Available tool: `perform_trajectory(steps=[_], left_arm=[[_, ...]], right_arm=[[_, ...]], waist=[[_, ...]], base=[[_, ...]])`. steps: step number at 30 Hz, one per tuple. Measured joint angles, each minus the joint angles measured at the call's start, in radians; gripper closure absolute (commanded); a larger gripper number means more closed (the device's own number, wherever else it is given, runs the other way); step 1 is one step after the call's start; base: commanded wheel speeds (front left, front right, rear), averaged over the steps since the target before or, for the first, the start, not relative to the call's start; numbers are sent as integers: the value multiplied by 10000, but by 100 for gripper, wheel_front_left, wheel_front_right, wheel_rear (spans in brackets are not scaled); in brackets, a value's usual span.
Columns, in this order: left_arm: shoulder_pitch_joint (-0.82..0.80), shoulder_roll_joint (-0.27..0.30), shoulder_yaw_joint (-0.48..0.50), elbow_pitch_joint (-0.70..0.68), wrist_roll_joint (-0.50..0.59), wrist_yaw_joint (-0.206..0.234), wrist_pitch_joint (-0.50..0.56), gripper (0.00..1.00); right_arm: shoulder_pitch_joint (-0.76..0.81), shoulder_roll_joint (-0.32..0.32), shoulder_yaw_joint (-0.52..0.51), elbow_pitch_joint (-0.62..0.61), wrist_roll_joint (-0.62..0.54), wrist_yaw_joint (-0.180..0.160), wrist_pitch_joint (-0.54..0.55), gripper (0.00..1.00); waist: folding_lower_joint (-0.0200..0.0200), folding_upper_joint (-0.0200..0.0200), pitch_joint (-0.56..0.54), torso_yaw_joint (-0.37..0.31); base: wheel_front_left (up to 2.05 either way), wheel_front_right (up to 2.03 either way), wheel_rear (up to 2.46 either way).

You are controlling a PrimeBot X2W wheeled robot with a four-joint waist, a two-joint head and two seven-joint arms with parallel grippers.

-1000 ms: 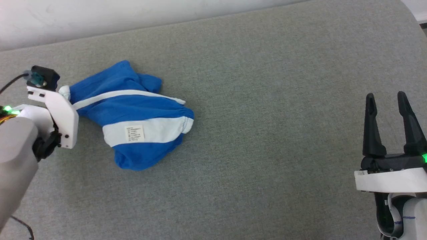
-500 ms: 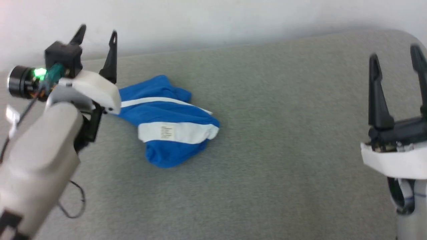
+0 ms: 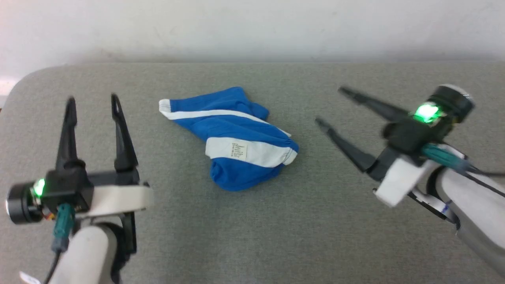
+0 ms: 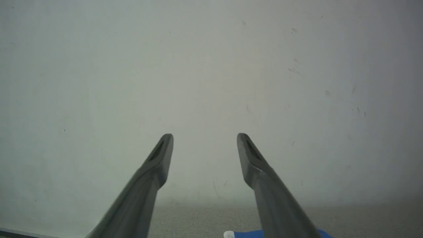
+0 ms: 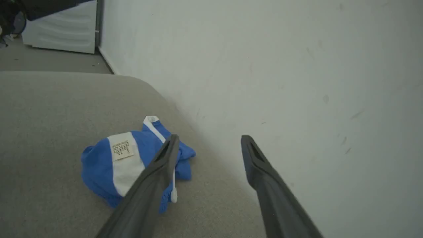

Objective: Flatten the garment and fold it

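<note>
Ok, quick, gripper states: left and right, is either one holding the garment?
Left gripper: open, holding nothing.
Right gripper: open, holding nothing.
The garment lies loose between them, touched by neither.

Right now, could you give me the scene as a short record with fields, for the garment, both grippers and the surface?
garment: blue with white stripes, crumpled heap, neither flattened nor folded
care label: facing up, on a white band
left gripper: open, empty, left of garment, not touching
right gripper: open, empty, right of garment, not touching
surface: grey fabric, wall behind
</note>
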Motion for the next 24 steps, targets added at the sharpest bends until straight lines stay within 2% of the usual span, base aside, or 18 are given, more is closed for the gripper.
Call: perform_trajectory(steps=[2,4,6,9,14,19,24], left_arm=[[488,-435,278,-150,295,-151,0,0],[856,-874,424,-247,560,-307,0,0],[1058,-1285,594,-270,786,-451,0,0],[1184,-1829,807,-257,1091,-663,0,0],[1214,-2581,1101,-150,1373,-1210,0,0],[1174,-3010,1289,4,1605,-1616,0,0],[998,-3237,1565,67,1693,-1841,0,0]], right_arm=[[-964,-464,1597,374,869,0,963,0],[-1814,-673,2928,640,2069,0,2057,0],[-2658,-895,4182,796,2805,2,3060,0],[-3731,-949,5359,1039,3697,2,4113,0],[-4456,-629,5651,1413,3940,0,5139,0],[-3656,-165,5718,1486,3751,-2,6473,0],[-3503,-134,5699,2023,3162,2,6069,0]], waist=[[0,0,73,161],[0,0,166,329],[1,0,283,511],[1,0,504,800],[2,0,955,1296],[2,0,1399,1780],[2,1,1820,2091]], base=[[0,0,0],[0,0,0],[0,0,0],[0,0,0],[0,0,0],[0,0,0],[0,0,0]])
